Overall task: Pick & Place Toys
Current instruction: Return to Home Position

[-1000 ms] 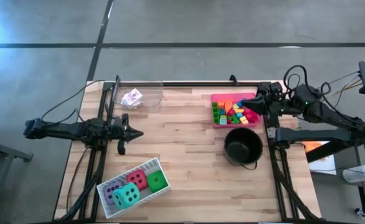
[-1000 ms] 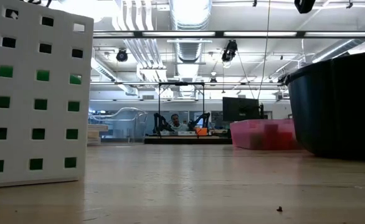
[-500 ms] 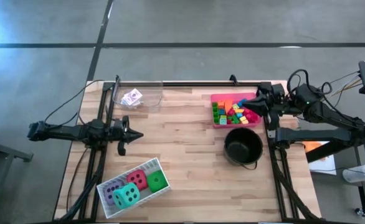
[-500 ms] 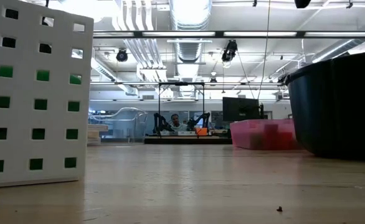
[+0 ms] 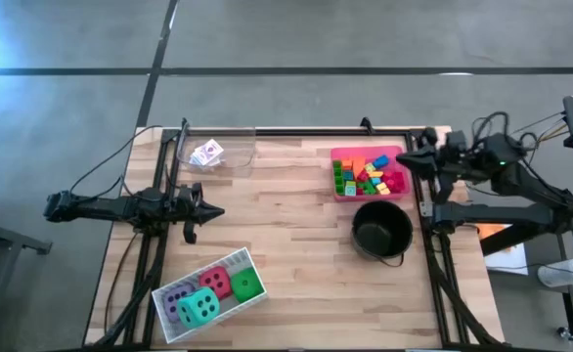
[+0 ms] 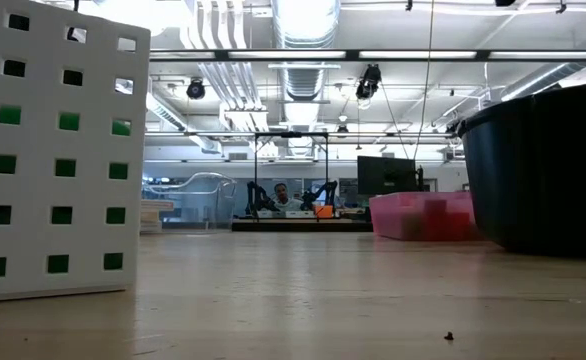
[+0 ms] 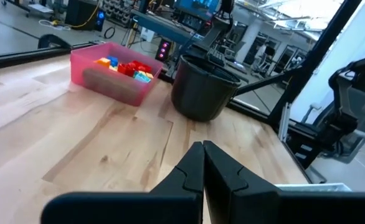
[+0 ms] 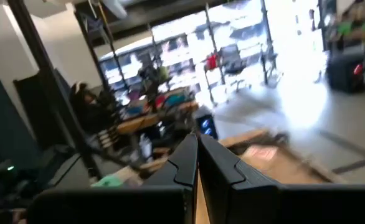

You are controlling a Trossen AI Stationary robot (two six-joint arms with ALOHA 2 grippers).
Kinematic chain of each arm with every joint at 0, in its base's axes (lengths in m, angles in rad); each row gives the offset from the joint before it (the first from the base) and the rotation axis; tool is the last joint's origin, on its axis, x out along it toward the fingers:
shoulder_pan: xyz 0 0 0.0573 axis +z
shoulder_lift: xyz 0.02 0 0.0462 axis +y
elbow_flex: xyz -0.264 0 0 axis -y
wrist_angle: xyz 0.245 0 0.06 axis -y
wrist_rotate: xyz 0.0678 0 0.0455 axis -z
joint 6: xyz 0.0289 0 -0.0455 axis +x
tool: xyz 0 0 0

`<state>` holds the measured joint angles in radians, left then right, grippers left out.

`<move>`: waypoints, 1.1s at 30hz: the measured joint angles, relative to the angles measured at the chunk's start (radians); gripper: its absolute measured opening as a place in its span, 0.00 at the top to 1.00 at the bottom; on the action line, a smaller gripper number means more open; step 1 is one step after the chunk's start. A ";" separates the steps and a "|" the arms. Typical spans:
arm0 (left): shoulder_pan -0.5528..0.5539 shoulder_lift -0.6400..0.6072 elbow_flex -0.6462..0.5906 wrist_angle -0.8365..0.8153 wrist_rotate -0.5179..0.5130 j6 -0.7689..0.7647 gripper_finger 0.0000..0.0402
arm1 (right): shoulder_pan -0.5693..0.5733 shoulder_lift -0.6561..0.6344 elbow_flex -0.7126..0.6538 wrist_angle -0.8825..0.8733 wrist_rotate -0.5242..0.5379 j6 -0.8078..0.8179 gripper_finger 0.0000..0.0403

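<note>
Pulled my right pincer (image 5: 409, 160) off tray (image 5: 365, 197) to table's (image 5: 296, 244) right edge, shut, empty; blocks (image 5: 370, 176) lay just inboard, far from my left pincer (image 5: 211, 210), also shut.

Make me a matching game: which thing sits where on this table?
Things:
1. dice
2. blocks
3. cards
4. pot

Places:
A. in the pink tray
B. straight on the table
C. in the white bin
D. in the clear tray

Pairs: 1-C, 2-A, 3-D, 4-B.
</note>
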<state>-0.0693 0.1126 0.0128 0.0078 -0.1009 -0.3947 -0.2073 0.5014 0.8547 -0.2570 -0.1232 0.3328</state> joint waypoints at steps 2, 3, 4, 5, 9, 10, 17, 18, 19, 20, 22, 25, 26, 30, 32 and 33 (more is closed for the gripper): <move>0.000 0.000 0.000 0.000 0.000 -0.003 0.99 | 0.000 -0.031 0.000 -0.002 0.004 -0.042 0.97; 0.000 0.000 0.000 0.000 0.000 -0.001 0.99 | 0.000 -0.046 0.000 -0.006 0.003 -0.056 0.97; 0.000 0.000 0.000 0.000 0.000 0.000 0.99 | 0.000 -0.065 0.000 -0.022 0.002 -0.061 0.97; 0.000 0.000 0.000 -0.001 0.000 0.000 0.99 | 0.000 -0.082 -0.001 -0.046 -0.001 -0.063 0.97; 0.000 0.001 0.000 -0.001 -0.002 0.000 0.99 | 0.000 -0.151 -0.027 -0.150 0.026 -0.055 0.97; 0.000 0.001 0.000 -0.001 -0.002 0.000 0.99 | 0.000 -0.167 -0.042 -0.152 0.026 -0.053 0.97; 0.000 0.001 0.000 -0.002 -0.002 0.000 0.99 | 0.000 -0.293 -0.190 -0.144 0.022 -0.147 0.97; 0.000 0.001 0.000 -0.002 -0.002 0.000 0.99 | 0.000 -0.314 -0.220 -0.126 0.021 -0.151 0.97; 0.000 0.001 0.000 -0.002 -0.002 0.000 0.99 | 0.000 -0.336 -0.249 -0.103 0.019 -0.151 0.97; 0.000 0.001 0.000 -0.002 -0.002 0.000 0.99 | 0.000 -0.357 -0.276 -0.084 0.017 -0.151 0.97; 0.000 0.001 0.000 -0.003 -0.002 0.000 0.99 | 0.000 -0.399 -0.335 -0.053 0.014 -0.149 0.97; 0.000 0.001 0.000 -0.003 -0.002 0.000 0.99 | 0.000 -0.460 -0.416 0.043 -0.009 -0.120 0.97; 0.000 0.001 0.000 -0.003 -0.002 0.000 0.99 | 0.000 -0.480 -0.439 0.078 -0.013 -0.113 0.97; 0.000 0.001 0.000 -0.003 -0.002 0.001 0.99 | 0.000 -0.500 -0.510 0.205 -0.016 -0.090 0.97; 0.000 0.002 0.000 -0.003 -0.002 0.001 0.99 | 0.000 -0.487 -0.531 0.235 -0.022 -0.040 0.97; 0.000 0.002 0.000 -0.003 -0.002 0.001 0.99 | 0.000 -0.480 -0.537 0.238 -0.025 -0.009 0.97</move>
<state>-0.0696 0.1146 0.0128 0.0044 -0.1032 -0.3939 -0.2070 0.0217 0.3181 -0.0186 -0.1478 0.3237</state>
